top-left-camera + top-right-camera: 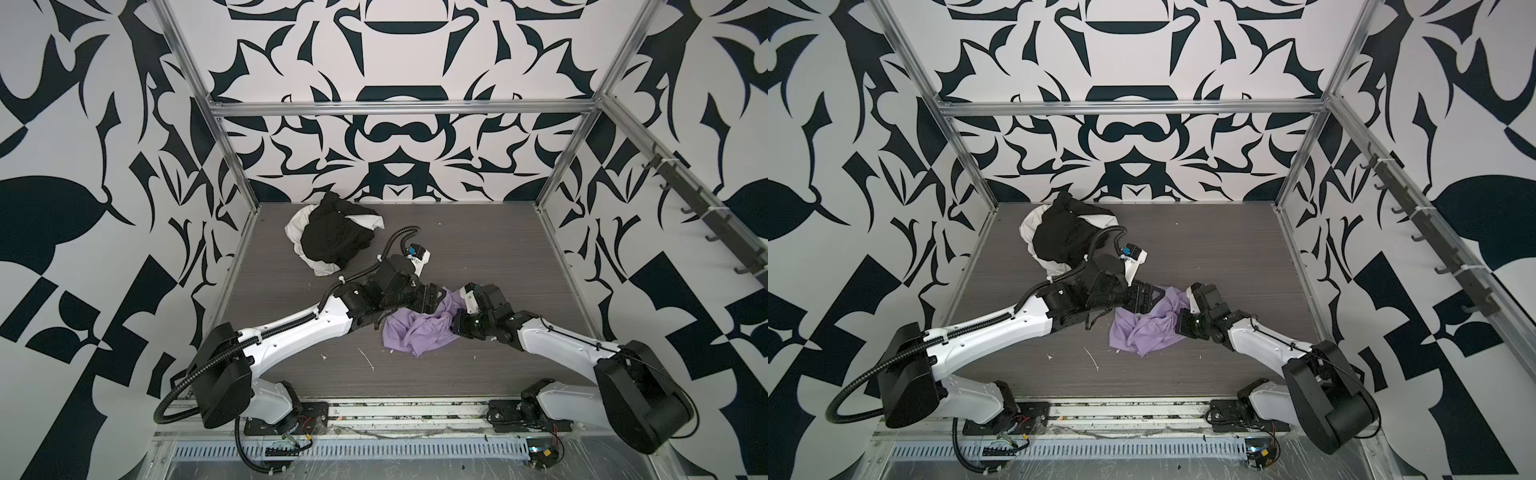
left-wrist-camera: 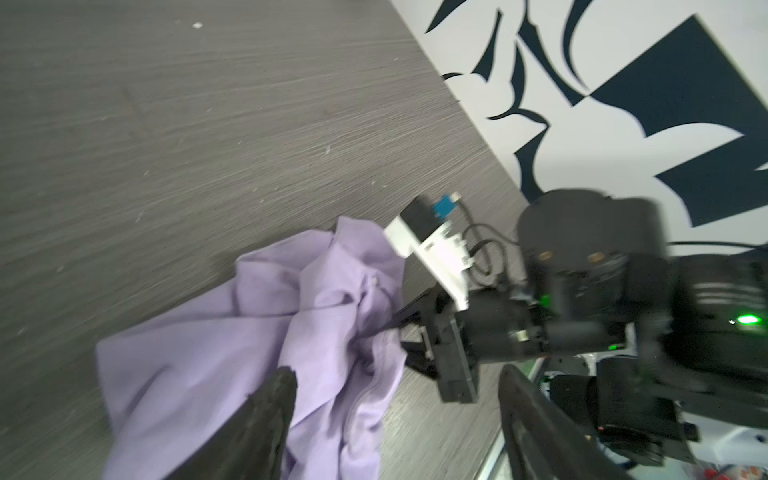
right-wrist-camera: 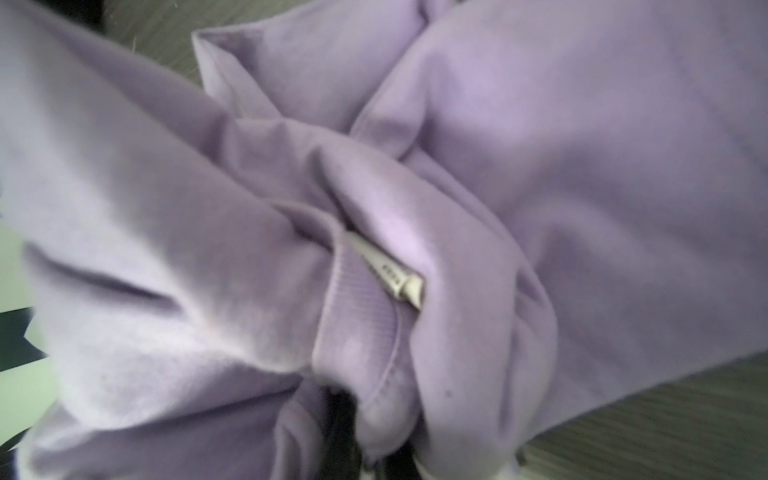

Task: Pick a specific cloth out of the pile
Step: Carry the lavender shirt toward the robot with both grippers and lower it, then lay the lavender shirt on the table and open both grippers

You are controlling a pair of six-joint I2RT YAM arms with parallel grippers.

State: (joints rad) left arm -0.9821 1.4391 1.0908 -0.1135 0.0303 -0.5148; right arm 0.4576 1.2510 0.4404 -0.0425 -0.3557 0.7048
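The lilac cloth [image 1: 419,330] [image 1: 1142,328] lies crumpled on the grey table, right of the middle, apart from the pile [image 1: 332,239] [image 1: 1065,237] at the back left. My left gripper [image 1: 436,297] [image 1: 1152,297] hovers open over the cloth's far left edge. In the left wrist view its jaws [image 2: 397,374] stand wide apart, with the cloth [image 2: 232,332] under one finger [image 2: 274,399]. My right gripper [image 1: 459,322] [image 1: 1180,324] [image 2: 388,328] is shut on a fold at the cloth's right edge. Lilac folds [image 3: 540,166] fill the right wrist view and hide most of the jaws.
The pile holds a black cloth [image 1: 336,232] on top of a white cloth [image 1: 297,224]. Small white scraps [image 1: 365,359] dot the front of the table. Patterned walls with aluminium posts [image 1: 232,166] enclose three sides. A hook rail [image 1: 706,216] runs along the right wall.
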